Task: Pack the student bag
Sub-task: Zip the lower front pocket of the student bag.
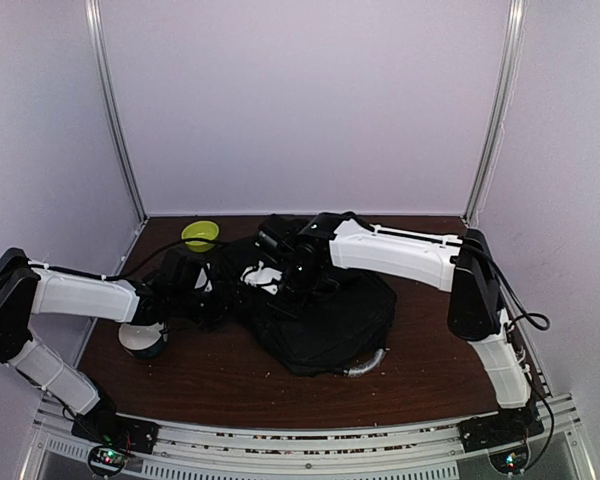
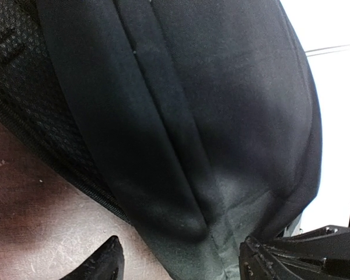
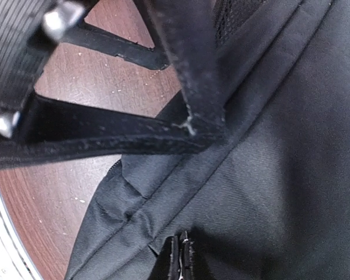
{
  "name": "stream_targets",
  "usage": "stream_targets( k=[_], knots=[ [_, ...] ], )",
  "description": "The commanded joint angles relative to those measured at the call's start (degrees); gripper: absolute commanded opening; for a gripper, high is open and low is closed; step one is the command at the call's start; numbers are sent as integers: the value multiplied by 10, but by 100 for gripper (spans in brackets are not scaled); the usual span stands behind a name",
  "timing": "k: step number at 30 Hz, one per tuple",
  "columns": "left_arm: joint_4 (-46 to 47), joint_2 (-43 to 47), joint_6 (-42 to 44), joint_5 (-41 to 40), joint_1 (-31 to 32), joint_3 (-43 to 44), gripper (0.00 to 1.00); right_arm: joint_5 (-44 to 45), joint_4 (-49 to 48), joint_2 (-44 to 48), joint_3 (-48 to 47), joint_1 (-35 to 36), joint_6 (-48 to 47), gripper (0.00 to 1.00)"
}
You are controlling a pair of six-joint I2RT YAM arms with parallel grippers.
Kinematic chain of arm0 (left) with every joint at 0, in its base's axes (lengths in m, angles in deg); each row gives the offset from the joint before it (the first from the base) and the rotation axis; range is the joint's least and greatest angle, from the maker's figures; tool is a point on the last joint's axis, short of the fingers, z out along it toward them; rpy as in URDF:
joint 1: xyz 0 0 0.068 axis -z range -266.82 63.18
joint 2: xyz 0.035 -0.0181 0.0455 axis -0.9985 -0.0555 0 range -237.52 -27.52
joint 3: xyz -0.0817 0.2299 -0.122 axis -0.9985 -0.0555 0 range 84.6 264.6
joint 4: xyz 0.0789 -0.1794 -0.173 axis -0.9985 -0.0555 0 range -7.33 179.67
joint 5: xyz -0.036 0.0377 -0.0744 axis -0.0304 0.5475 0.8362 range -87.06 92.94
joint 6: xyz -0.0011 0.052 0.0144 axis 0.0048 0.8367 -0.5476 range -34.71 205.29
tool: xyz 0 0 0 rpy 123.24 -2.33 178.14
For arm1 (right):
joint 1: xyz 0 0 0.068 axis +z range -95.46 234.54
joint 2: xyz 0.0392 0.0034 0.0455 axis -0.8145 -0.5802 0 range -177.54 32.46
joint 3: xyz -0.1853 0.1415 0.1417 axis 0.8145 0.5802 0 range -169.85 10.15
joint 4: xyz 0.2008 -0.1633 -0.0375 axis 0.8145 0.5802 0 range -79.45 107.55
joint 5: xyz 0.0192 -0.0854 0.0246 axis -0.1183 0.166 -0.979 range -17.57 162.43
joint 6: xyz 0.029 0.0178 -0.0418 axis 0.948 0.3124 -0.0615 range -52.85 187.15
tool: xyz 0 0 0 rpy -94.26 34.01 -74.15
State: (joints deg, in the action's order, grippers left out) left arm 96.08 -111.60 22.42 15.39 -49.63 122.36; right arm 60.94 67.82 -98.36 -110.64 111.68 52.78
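Note:
The student bag [image 1: 325, 320] is a large black backpack lying flat mid-table, its grey handle [image 1: 366, 363] at the near edge. My left gripper [image 1: 220, 292] is at the bag's left edge. In the left wrist view it [image 2: 181, 259] is open, and a fold of the bag [image 2: 186, 116] sits between the spread fingertips [image 2: 105, 262]. My right gripper [image 1: 298, 284] is over the bag's left part. In the right wrist view it [image 3: 181, 256] is shut, its tips pinched on the bag's fabric [image 3: 268, 175] beside a seam.
A lime green bowl [image 1: 200, 235] stands at the back left. A white and black round container [image 1: 143, 340] sits under my left forearm. Brown tabletop [image 3: 64, 192] shows beside the bag. Black struts of the other gripper [image 3: 105, 137] cross the right wrist view.

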Motion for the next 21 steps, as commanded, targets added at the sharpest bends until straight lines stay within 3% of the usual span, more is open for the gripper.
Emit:
stream_targets(
  k=[1, 10, 16, 21],
  knots=[
    [28, -5, -6, 3, 5, -8, 70, 10, 2, 14, 4, 1, 14, 2],
    [80, -14, -22, 31, 10, -19, 74, -98, -71, 88, 78, -36, 83, 0],
    [114, -24, -41, 49, 15, -20, 75, -196, -208, 132, 178, -76, 150, 0],
    [154, -53, -63, 72, 17, -12, 74, -231, -257, 129, 205, -90, 183, 0]
  ],
)
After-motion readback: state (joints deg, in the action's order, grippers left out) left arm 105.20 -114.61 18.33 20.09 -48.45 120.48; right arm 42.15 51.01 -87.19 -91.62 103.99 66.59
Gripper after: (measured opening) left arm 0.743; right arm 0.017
